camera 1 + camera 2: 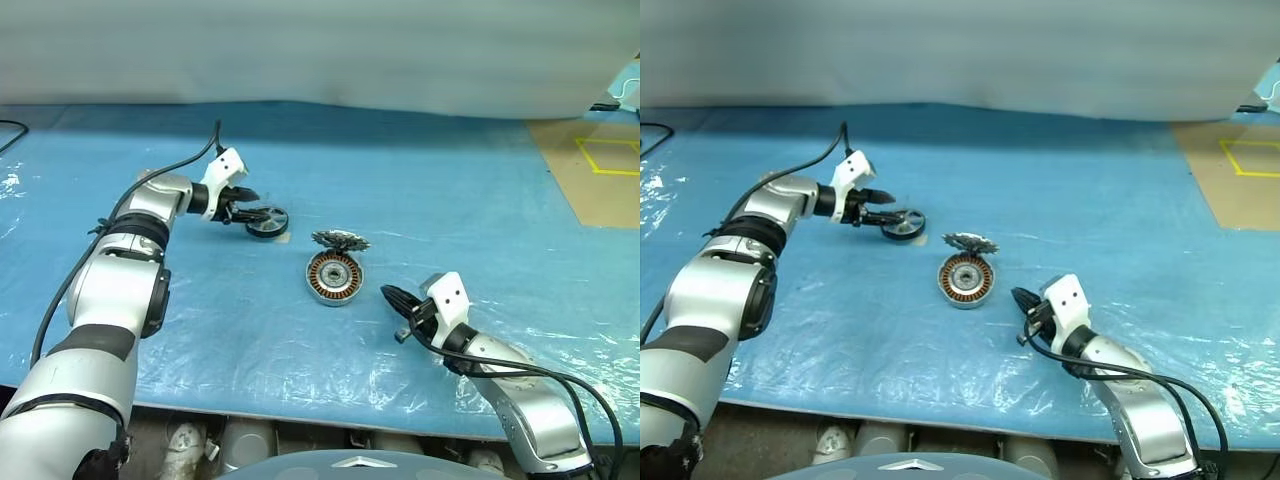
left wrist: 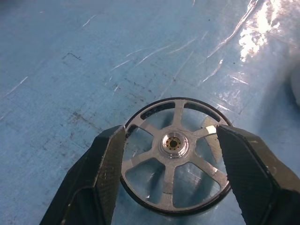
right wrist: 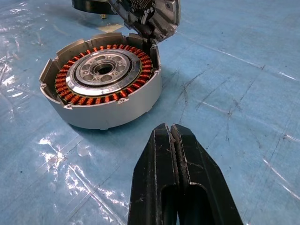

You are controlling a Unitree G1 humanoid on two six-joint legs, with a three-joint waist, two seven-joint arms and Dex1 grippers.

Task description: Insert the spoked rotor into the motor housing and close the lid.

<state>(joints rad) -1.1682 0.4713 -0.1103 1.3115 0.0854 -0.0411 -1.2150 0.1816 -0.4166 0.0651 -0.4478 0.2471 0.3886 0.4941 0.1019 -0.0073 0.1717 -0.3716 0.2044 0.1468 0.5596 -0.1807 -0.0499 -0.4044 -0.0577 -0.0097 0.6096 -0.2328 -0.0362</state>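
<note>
Work surface [image 1: 420, 180]: blue plastic sheet, wrinkled and glossy, with a tan area carrying yellow tape lines at the far right.

Motor housing [image 1: 334, 277]: lies near the middle of the sheet, open side up. Ring of copper windings and silver centre plainly exposed in the right wrist view; nothing seated over them.

Lid [image 1: 340, 240]: attached at the housing's far rim, standing up and tilted back, toothed inner face turned toward the cup. Open.

Spoked rotor [image 2: 176, 154]: well apart from the housing, to its left and a little farther back, next to a small tan patch on the sheet. Lies flat or nearly so; whether it rests fully on the sheet or is raised slightly cannot be judged.

Left pincer [image 1: 262, 219]: spread wide, one black finger on each side of the rotor's rim. In the left wrist view the fingers [image 2: 105, 159] sit right at the rim; not yet closed on it.

Right pincer [image 1: 388, 294]: clenched, fingers pressed together, grasping nothing. Positioned low over the sheet just to the right of the housing, pointing toward it, not touching.
</note>
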